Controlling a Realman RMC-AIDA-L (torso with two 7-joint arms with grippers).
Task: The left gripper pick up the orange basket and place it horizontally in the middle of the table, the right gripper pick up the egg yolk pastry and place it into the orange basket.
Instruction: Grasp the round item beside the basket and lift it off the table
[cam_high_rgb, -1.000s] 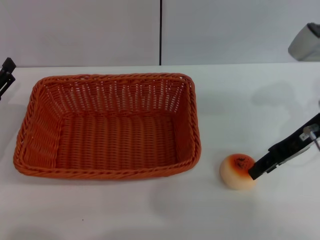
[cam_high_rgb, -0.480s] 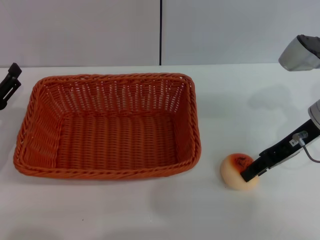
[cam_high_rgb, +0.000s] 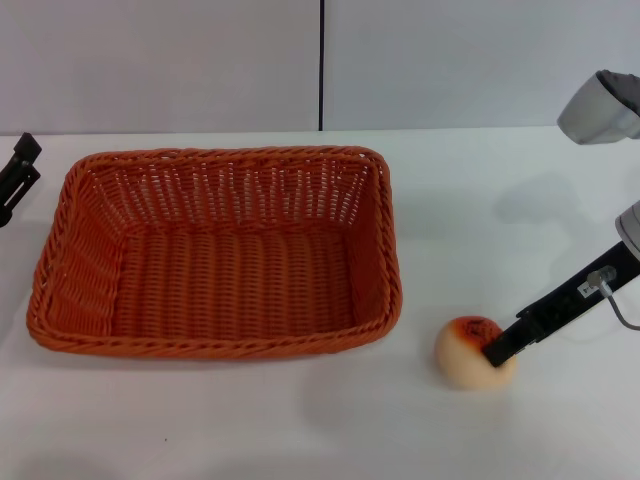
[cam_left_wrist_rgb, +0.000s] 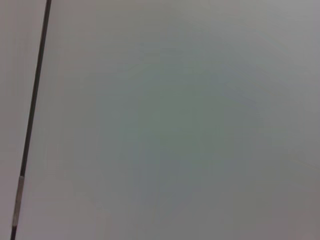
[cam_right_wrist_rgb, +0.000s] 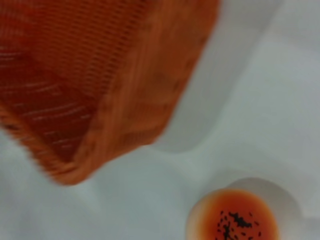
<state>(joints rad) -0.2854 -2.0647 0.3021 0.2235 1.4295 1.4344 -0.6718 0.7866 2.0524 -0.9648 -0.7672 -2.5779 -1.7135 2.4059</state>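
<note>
The right pincer (cam_high_rgb: 497, 352) touches the egg yolk pastry (cam_high_rgb: 470, 352) from its right side, grip state unclear, with the orange basket (cam_high_rgb: 215, 250) lying to the pastry's left.

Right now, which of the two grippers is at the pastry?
The right gripper: it reaches down against the egg yolk pastry beside the orange basket. The left gripper sits far off at the table's left edge.

Woven wicker orange basket (cam_high_rgb: 215, 250) on the smooth, matt white table (cam_high_rgb: 300, 420).
</note>
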